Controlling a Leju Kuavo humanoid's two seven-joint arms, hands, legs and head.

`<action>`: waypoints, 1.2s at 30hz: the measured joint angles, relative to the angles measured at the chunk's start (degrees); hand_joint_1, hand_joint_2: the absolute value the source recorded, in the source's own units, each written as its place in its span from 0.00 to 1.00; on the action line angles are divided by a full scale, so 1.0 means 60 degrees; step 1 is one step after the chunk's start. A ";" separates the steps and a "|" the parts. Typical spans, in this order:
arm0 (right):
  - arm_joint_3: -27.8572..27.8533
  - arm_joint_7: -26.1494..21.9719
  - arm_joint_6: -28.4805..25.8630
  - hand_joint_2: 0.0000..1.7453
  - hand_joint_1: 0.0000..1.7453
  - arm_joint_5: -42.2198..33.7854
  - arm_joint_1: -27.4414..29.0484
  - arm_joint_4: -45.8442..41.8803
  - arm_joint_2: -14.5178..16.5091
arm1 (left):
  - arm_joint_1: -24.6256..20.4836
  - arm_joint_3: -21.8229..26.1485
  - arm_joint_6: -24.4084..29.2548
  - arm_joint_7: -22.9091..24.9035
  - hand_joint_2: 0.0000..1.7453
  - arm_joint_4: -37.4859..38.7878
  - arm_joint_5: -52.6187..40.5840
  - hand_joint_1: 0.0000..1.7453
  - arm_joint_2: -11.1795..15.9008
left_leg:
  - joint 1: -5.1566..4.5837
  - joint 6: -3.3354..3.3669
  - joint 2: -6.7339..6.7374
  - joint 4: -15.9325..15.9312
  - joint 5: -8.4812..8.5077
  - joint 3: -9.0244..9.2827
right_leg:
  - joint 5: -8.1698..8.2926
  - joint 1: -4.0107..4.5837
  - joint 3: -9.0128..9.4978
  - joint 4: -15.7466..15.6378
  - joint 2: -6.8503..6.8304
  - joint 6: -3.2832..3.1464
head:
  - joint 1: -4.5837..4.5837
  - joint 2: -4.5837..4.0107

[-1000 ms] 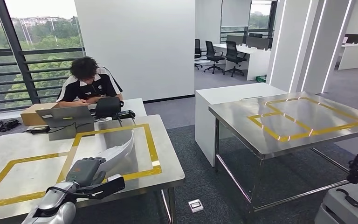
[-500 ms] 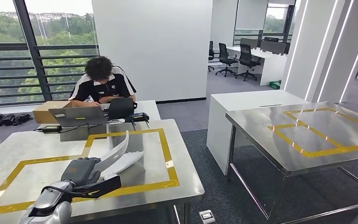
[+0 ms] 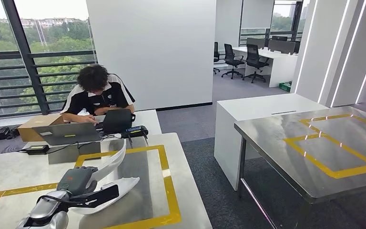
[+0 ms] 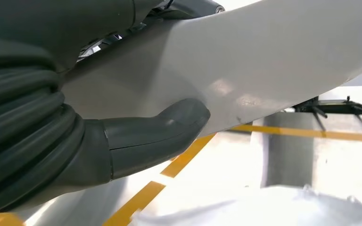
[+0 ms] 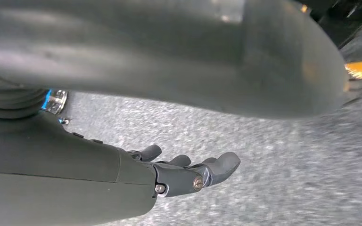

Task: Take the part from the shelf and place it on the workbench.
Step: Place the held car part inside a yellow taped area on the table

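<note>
The white part is a long curved shell. It is in the left hand, over the near workbench with the yellow tape. The hand grips its near end (the thumb presses on its side). Its long way runs from the hand up and far to the right. The right hand hangs over the floor, fingers loose, holding nothing. It looks just lifted.

The left arm was silver with a black cable looped over it, ending in the left hand, dark grey with a small red marking; the right hand had dark grey fingers fastened by small silver screws, behind a smooth grey cover.
</note>
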 joint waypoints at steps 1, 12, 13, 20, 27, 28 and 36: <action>0.0000 0.0000 -0.0001 0.00 0.00 0.0000 -0.0001 0.0000 0.0004 | 0.0002 -0.0002 -0.0001 -0.0002 1.00 0.0025 0.0000 1.00 0.0025 | -0.0005 0.0021 0.0066 -0.0612 0.0993 -0.0059 | -0.0225 -0.0002 0.0233 -0.0003 0.0015 0.0045 | -0.0003 -0.0005; 0.0000 0.0040 0.0010 0.00 0.00 -0.0022 -0.0046 -0.0011 0.0015 | -0.0006 -0.0018 -0.0020 -0.0099 1.00 0.0058 0.0034 1.00 -0.0100 | -0.0104 0.0591 -0.0086 -0.1376 0.0911 0.1805 | -0.0810 0.0096 -0.2255 0.2826 -0.0025 0.0363 | 0.0015 0.0000; 0.0000 0.0032 0.0010 0.00 0.00 -0.0028 -0.0038 -0.0011 0.0015 | -0.0006 -0.0018 -0.0008 -0.0121 1.00 0.0066 0.0048 1.00 -0.0129 | -0.0130 0.0591 -0.0111 -0.1388 0.0706 0.2112 | -0.1057 0.0135 -0.2544 0.2541 -0.0021 0.0298 | 0.0013 0.0000; 0.0000 0.0009 0.0105 0.00 0.00 -0.0003 0.0035 -0.0030 -0.0112 | 0.0138 0.0037 0.0261 -0.0711 1.00 0.0161 0.0497 1.00 -0.0200 | -0.0152 0.0484 -0.0333 -0.1463 -0.0178 0.3499 | 0.3017 0.0699 -0.2475 -0.0769 0.0394 -0.0323 | 0.0001 -0.0001; 0.0003 0.0077 0.0087 0.00 0.00 -0.0006 -0.0072 -0.0040 -0.0081 | 0.0144 0.0113 0.0304 -0.0910 1.00 0.0278 0.0561 1.00 -0.0052 | 0.0050 0.0031 -0.0103 0.0470 -0.1283 0.2280 | 0.2628 0.0315 -0.1863 -0.0945 0.0280 -0.0281 | -0.0005 0.0004; 0.0003 0.0098 0.0087 0.00 0.00 -0.0012 -0.0080 -0.0040 -0.0073 | 0.0181 0.0113 0.0311 -0.0919 1.00 0.0297 0.0561 1.00 -0.0055 | 0.0141 -0.0087 -0.0093 0.0369 -0.1209 0.2173 | 0.2556 0.0229 -0.1867 -0.0867 0.0270 -0.0203 | -0.0005 0.0004; -0.0003 0.0167 0.0092 0.00 0.00 -0.0009 -0.0036 -0.0048 -0.0069 | 0.0345 0.0181 0.0105 -0.1588 1.00 0.0417 0.0868 1.00 -0.0117 | 0.0364 0.0019 -0.0051 -0.0987 0.0196 0.2138 | 0.2128 -0.0151 -0.2295 0.0027 0.0279 0.0506 | -0.0017 -0.0001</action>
